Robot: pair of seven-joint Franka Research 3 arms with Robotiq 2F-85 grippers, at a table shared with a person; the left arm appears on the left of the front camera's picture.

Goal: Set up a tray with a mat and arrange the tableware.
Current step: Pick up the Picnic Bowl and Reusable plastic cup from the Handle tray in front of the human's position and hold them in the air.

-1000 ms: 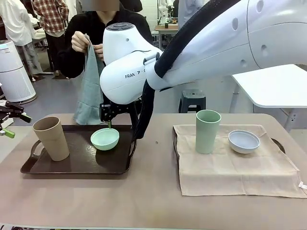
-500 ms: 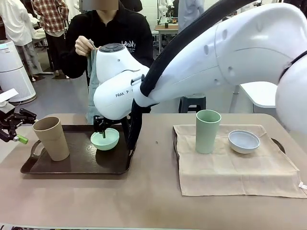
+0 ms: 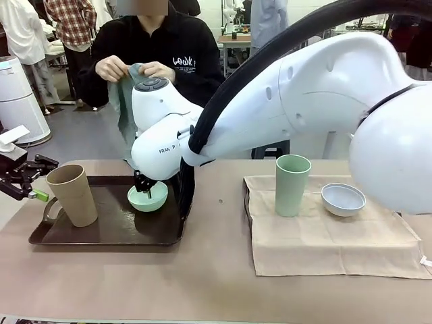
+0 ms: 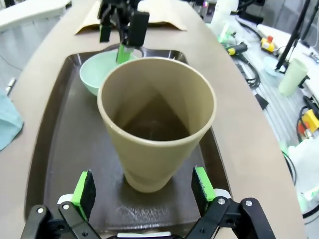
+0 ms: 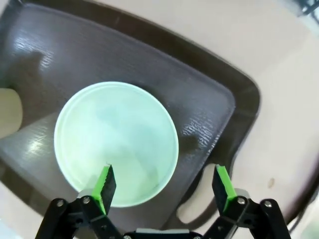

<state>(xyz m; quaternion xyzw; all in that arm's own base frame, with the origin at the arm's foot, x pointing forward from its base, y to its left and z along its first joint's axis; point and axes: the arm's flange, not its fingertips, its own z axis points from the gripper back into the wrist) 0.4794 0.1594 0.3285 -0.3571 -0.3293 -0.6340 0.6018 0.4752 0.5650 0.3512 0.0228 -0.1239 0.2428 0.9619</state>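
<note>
On the dark brown tray (image 3: 101,229) at the left stand a tan cup (image 3: 71,194) and a mint green bowl (image 3: 148,197). My right gripper (image 3: 143,183) reaches across and hangs open over the bowl (image 5: 115,143), one finger inside its rim and the other outside; the gripper (image 5: 164,185) has not closed. My left gripper (image 3: 32,183) is open at the far left, its fingers (image 4: 84,186) just short of the tan cup (image 4: 157,129) and lined up with it. A sage green cup (image 3: 292,184) and a pale bluish-white bowl (image 3: 343,199) stand on a beige mat (image 3: 331,236).
The beige mat covers a second tray whose handle (image 3: 392,202) shows at the right. Across the table a person holds a grey-green cloth (image 3: 125,91) in both hands. My right arm's bulky white links (image 3: 283,101) span the middle of the table.
My right arm swung left and lower, bringing its gripper down around the mint bowl's rim. The left gripper edged closer to the tan cup. The person gathered the cloth lower.
</note>
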